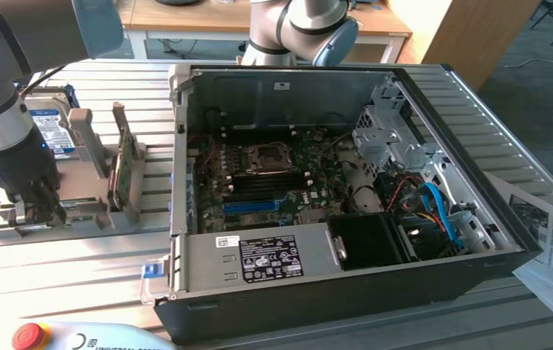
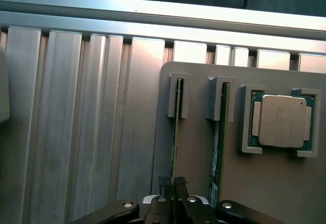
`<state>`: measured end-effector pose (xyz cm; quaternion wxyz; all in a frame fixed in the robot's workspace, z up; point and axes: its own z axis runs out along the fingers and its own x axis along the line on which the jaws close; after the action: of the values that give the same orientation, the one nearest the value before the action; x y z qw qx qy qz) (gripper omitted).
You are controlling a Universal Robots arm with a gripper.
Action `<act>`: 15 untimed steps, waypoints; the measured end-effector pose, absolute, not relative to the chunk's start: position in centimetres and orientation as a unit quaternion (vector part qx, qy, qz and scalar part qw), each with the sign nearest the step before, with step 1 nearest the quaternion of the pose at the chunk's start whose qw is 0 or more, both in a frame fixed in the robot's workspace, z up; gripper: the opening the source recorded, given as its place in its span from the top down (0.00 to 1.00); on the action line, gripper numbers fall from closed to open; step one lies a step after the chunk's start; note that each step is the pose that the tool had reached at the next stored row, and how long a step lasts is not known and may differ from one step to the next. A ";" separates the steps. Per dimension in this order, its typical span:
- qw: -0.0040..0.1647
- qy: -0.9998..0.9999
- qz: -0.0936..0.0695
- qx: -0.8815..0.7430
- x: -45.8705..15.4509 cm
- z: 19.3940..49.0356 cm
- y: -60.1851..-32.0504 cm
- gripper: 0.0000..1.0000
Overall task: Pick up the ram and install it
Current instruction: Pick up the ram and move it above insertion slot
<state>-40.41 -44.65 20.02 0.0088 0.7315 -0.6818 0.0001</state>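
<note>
Black gripper [image 2: 173, 187] is clamped on the thin green circuit-board ram stick [image 2: 174, 142], which stands edge-up in the grey slotted holder [image 2: 197, 152].

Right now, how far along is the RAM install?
Done: the gripper is down at the grey holder. In hand: it pinches the ram, which stands on edge in its slot. Left: lifting it out and seating it on the motherboard in the open case.
</note>
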 end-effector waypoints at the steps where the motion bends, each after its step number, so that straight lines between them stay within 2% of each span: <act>1: 0.009 -0.682 0.000 0.731 -40.4 20.0 -44.6 0.85; 15: 0.009 -0.682 0.000 0.731 -40.4 20.0 -44.6 0.88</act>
<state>-40.41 -44.60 20.02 0.0088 0.7313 -0.6820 0.0001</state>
